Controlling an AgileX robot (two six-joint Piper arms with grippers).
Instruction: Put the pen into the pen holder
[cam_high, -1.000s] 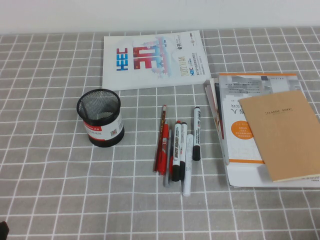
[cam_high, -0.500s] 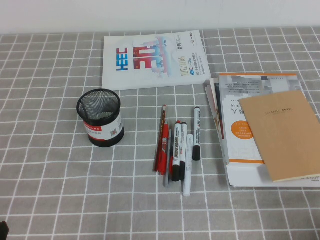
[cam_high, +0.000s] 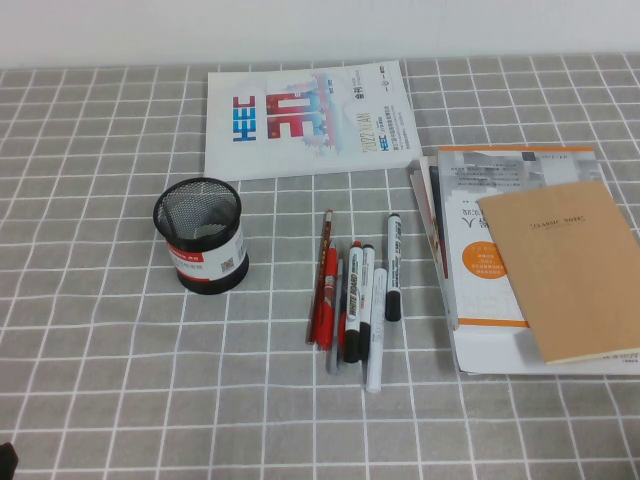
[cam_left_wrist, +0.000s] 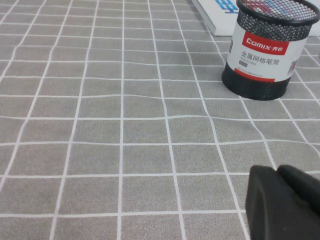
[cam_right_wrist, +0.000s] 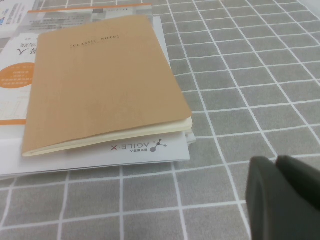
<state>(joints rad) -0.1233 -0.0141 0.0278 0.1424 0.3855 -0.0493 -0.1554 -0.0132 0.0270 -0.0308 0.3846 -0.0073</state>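
Observation:
The pen (cam_high: 393, 266), a slim white marker with black cap and black tail, lies at the right of a row of pens in the middle of the table. The pen holder (cam_high: 200, 236), a black mesh cup with a red-and-white label, stands upright to the left of the row; it also shows in the left wrist view (cam_left_wrist: 265, 50). My left gripper (cam_left_wrist: 277, 171) is shut and empty, low over the cloth well short of the holder. My right gripper (cam_right_wrist: 276, 161) is shut and empty, near the corner of the tan notebook (cam_right_wrist: 100, 80).
Beside the pen lie a thicker black-and-white marker with a red tip (cam_high: 356, 300), an all-white marker (cam_high: 377, 332) and a red pen (cam_high: 324, 300). A white booklet (cam_high: 305, 118) lies at the back. A stack of books (cam_high: 490, 290) lies at the right.

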